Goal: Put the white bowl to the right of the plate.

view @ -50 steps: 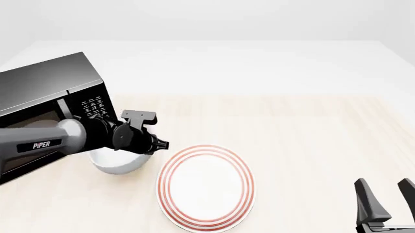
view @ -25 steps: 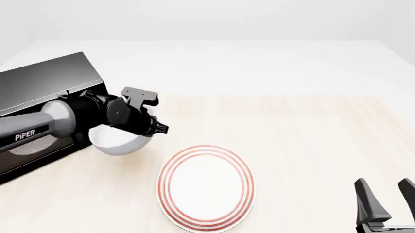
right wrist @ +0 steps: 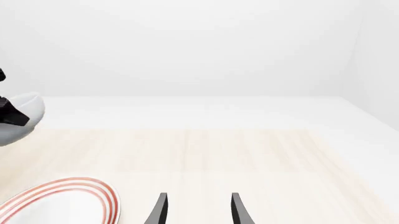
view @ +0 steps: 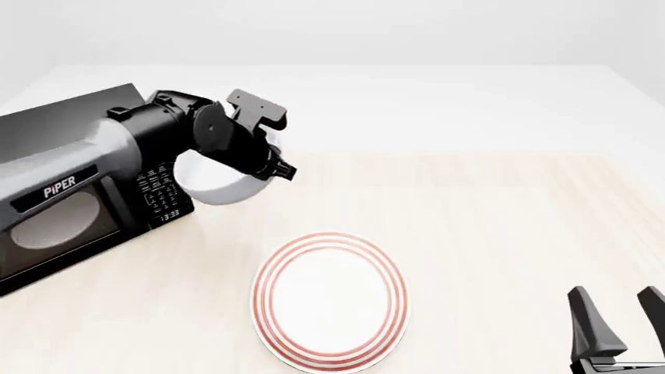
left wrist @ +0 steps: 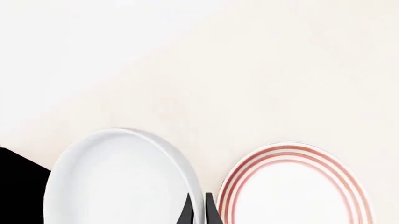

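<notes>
The white bowl point(view: 218, 187) hangs in the air above the table, in front of the microwave's right end, with my left gripper point(view: 279, 167) shut on its right rim. The left wrist view shows the bowl point(left wrist: 118, 182) from above, the two fingertips point(left wrist: 188, 215) pinching its rim, and the plate point(left wrist: 293, 186) beside it below. The red-ringed plate point(view: 329, 300) lies flat near the table's front centre. My right gripper point(view: 615, 315) stands open at the front right, apart from both; its fingers point(right wrist: 159, 210) frame bare table, with the plate point(right wrist: 62, 203) and the bowl point(right wrist: 22, 116) off to one side.
A black microwave point(view: 73, 195) stands at the left edge of the table, behind the left arm. The light wooden tabletop point(view: 499, 226) stretches to the right of the plate.
My left gripper has lifted the bowl off the table, from beside the plate's left to well above the surface, and carried it a little to the right. The right arm has not moved.
</notes>
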`<state>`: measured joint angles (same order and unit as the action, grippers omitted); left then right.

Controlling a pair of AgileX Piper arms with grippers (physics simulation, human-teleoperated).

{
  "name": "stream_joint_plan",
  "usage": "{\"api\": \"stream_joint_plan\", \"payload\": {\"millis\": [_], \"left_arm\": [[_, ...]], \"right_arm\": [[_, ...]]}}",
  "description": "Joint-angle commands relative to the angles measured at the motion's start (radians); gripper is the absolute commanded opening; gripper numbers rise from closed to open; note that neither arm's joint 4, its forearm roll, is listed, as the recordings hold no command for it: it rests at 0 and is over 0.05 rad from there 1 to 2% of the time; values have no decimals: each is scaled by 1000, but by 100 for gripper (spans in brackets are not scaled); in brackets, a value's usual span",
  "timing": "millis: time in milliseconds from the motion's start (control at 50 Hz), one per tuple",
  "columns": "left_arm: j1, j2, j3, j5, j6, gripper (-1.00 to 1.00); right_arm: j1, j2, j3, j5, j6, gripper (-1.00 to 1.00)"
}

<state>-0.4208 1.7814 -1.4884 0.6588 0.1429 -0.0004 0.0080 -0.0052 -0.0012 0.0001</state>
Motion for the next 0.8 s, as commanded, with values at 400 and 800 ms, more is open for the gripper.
{"api": "stream_joint_plan", "payload": {"millis": [400, 800], "left_arm": [[-222, 416, -774, 295, 146, -100], [-408, 552, -906, 283, 106, -100]], "right_arm": [[0, 0, 0, 0, 0, 100], [0, 0, 0, 0, 0, 100]]}}
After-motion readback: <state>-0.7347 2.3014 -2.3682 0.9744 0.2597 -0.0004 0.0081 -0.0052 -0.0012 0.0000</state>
